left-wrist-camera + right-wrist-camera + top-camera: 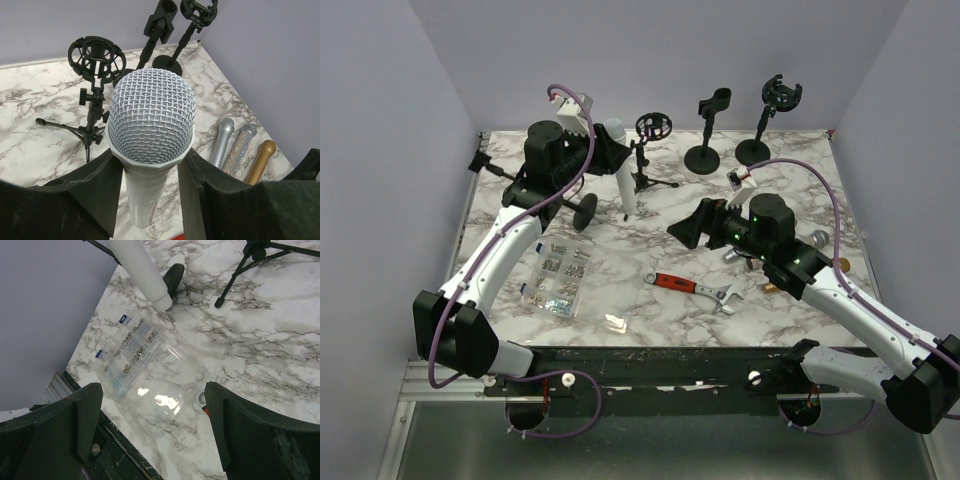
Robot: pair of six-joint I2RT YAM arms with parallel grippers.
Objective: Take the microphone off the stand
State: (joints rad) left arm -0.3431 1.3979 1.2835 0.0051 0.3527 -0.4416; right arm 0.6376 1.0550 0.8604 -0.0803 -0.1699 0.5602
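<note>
Left gripper (150, 170): clenched on the white microphone (151, 117) just under its mesh head. The microphone hangs tilted over the far left of the table (640, 250), clear of the ring mount, with its lower end free.
Right gripper (152, 405): released, jaws wide with nothing between them, hovering right of the middle.
Risk, tripod stand (648, 150): it stands just right of the held microphone and looks light, so a sideways swing could tip it over.
Risk, screw box (560, 272): it lies nearer than the microphone's lower end, so a dropped microphone could hit it and scatter the screws.
Risk, microphone: the body is smooth and the grip sits high, so it may slide down through the jaws.
Arms: two.
Stands upright: three, counting the tripod and two round-based stands (710, 130) at the far side.
Black disc (585, 210): one, beside the left arm; I cannot tell what it belongs to.
Microphones: four, one held and three spare microphones (222, 142) lying at the right.
Screw box: one.
Wrench (692, 288): one.
</note>
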